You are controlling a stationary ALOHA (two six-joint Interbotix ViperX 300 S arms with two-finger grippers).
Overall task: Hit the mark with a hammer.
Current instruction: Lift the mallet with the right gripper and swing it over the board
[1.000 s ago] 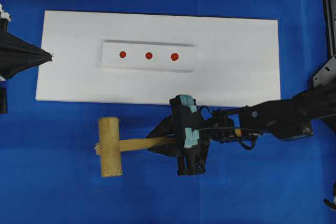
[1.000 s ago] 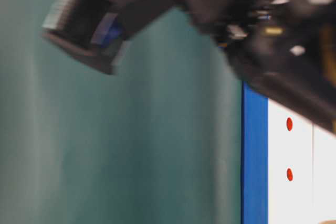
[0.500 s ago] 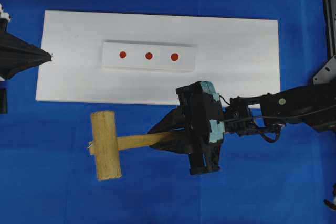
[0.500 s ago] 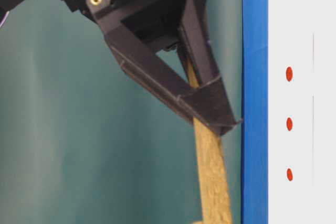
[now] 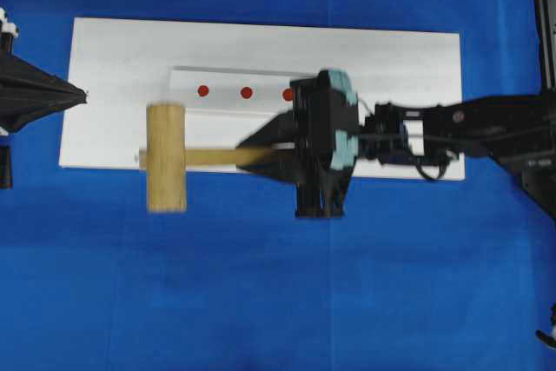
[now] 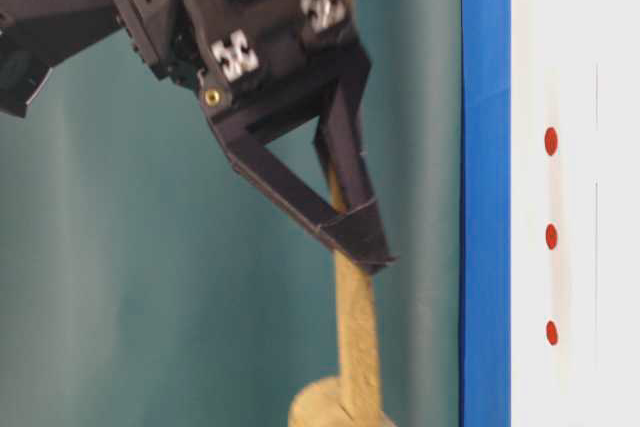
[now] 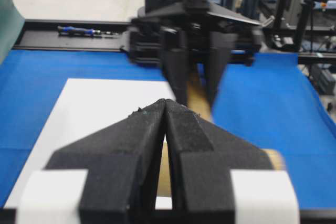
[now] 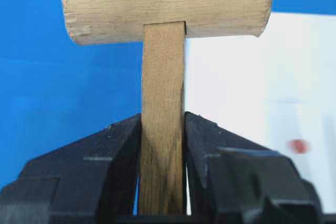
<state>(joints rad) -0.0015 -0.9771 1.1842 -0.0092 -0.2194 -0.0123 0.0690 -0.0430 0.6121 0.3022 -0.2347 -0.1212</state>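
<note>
Blue cloth covers the table, with a white board lying flat on it and a raised white strip set on the board. Three red dots run in a row along the strip; the mark is the small end dot on the left in the overhead view, the middle dot beside it, the far end dot partly hidden under the right arm. Right hand reaches in from the right of that view and is clamped on the flat handle of the hammer, fingers pressed against both faces of the handle in the right wrist view. Hammer head, a thick pale wooden cylinder, sits over the near edge of the board, half above white and half above blue, below and to the left of the mark, not over it. Table-level view shows the hammer and its grip off the board, apart from the surface; the head looks slightly blurred from overhead. Left hand sits at the left edge of the board, its two fingers pressed together with nothing between them, as the left wrist view confirms; it points along the board toward the right arm.
</note>
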